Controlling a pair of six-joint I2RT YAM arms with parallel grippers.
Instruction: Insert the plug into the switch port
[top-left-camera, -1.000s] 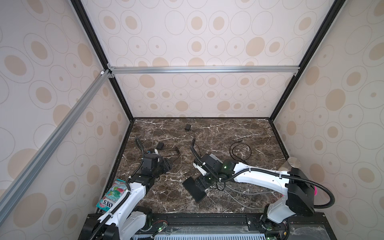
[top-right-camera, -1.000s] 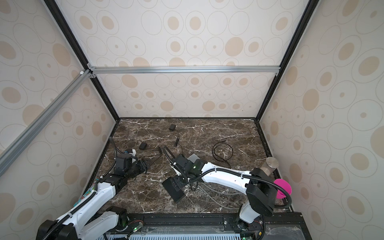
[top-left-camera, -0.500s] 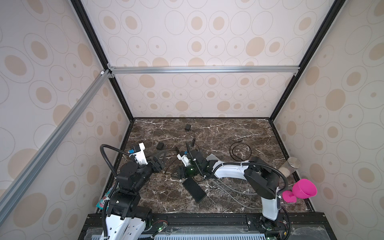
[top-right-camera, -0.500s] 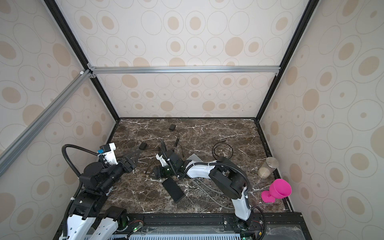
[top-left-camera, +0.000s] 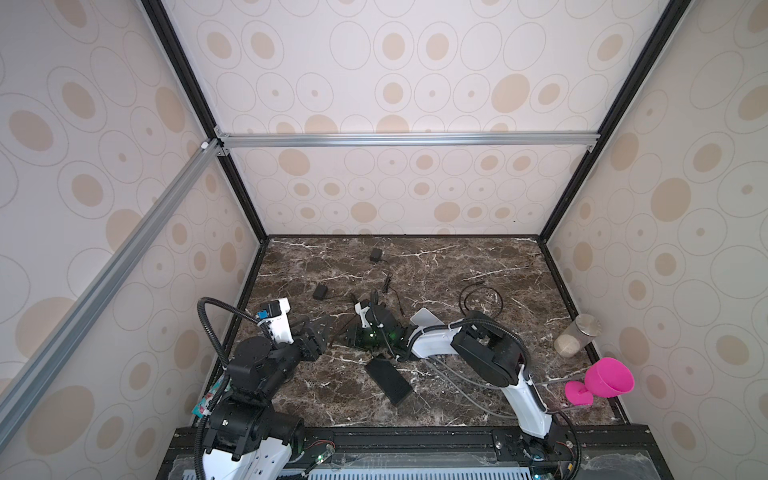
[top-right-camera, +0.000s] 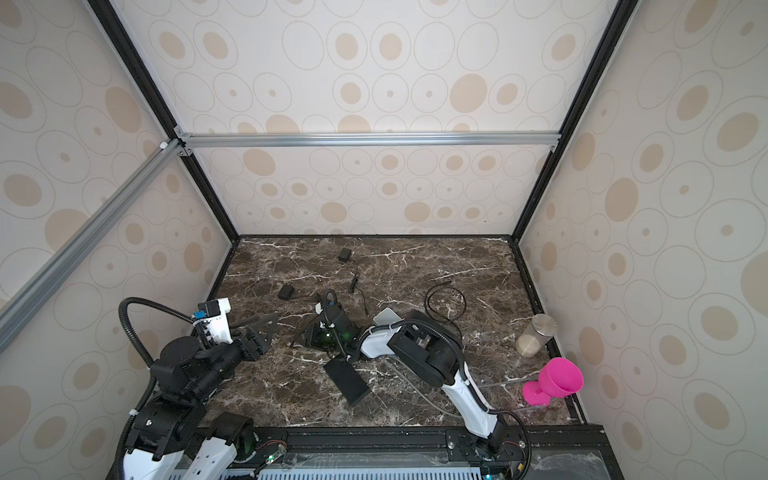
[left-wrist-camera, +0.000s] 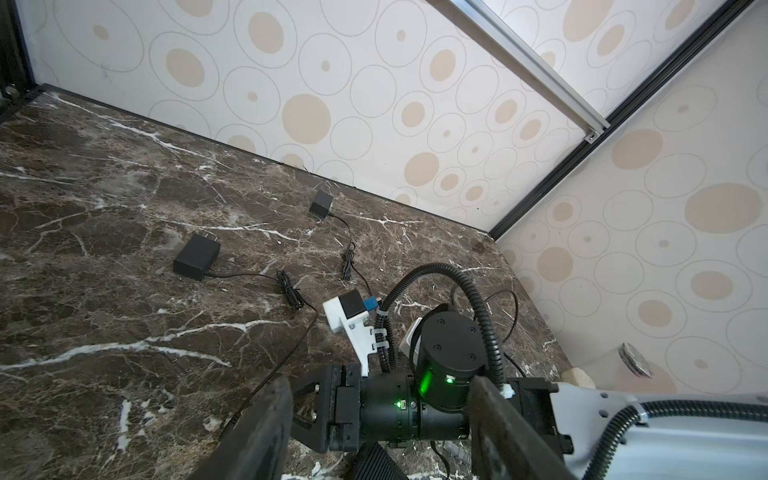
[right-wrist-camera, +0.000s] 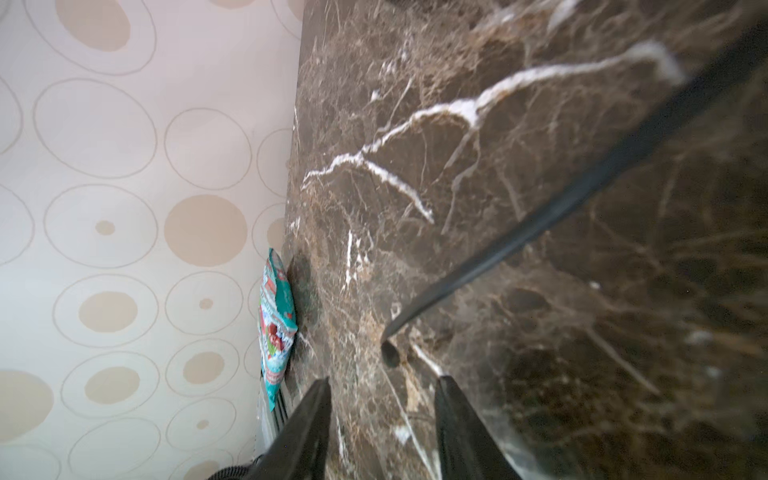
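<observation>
Over the last second the right arm (top-left-camera: 436, 345) has swung off the black switch box (top-left-camera: 388, 381), which lies flat near the front middle of the desk (top-left-camera: 478, 291). The left arm (top-left-camera: 266, 365) has reared up beside it, its left claw (top-left-camera: 322, 326) wide and empty. The right claw (right-wrist-camera: 384, 380) has narrowed to roughly half, jaws apart with nothing between them, and the barrel plug (right-wrist-camera: 390, 353) on its black cable (right-wrist-camera: 540, 216) rests on the marble just past the fingertips, ungripped. Judgement: the plug pick-up is only starting, and the plug sits apart from the switch port.
</observation>
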